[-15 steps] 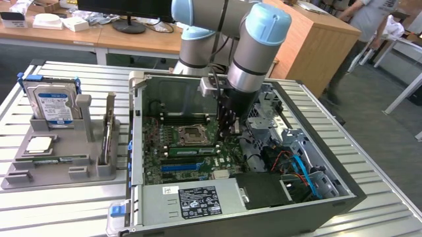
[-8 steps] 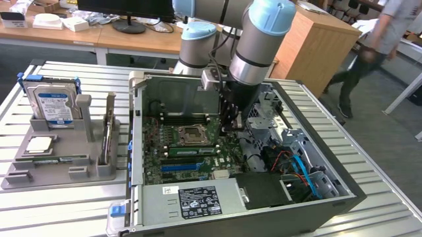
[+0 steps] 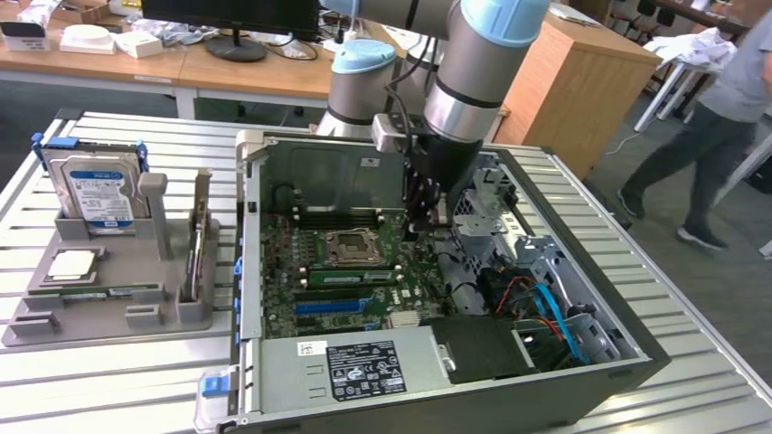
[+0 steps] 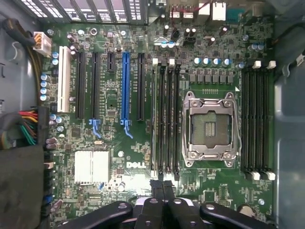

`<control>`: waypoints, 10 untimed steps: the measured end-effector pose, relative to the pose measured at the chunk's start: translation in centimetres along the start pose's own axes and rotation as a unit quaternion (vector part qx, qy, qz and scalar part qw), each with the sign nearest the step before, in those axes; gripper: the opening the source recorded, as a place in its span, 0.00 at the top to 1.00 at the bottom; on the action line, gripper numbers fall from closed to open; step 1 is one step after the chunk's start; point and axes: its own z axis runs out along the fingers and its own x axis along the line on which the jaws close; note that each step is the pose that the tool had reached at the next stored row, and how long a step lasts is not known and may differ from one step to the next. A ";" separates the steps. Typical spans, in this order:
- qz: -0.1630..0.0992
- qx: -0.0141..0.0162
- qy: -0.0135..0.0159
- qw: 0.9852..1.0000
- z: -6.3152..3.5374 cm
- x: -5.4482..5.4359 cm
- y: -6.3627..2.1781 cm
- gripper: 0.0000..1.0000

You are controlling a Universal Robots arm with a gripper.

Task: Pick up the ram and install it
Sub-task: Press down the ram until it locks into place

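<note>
My gripper (image 3: 425, 228) hangs inside the open computer case (image 3: 603, 298), above the motherboard (image 3: 362, 262). Its two black fingers (image 4: 156, 191) are pressed together with nothing between them. In the wrist view the gripper (image 4: 162, 183) sits over one end of the bank of memory slots (image 4: 166, 119) beside the processor socket (image 4: 209, 126). A green ram stick (image 3: 350, 275) stands seated in a slot next to that socket. A second ram stick (image 3: 194, 244) stands on edge in the grey holder (image 3: 108, 307) at the exterior view's left.
The holder also carries a blue-and-white hard drive (image 3: 97, 190) and a square silver processor chip (image 3: 72, 264). Cables and a drive cage (image 3: 543, 298) crowd the case at the exterior view's right. A person (image 3: 711, 117) stands beyond the table there.
</note>
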 end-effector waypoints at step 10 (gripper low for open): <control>0.000 0.000 0.000 1.000 -0.89 0.0 0.03 0.90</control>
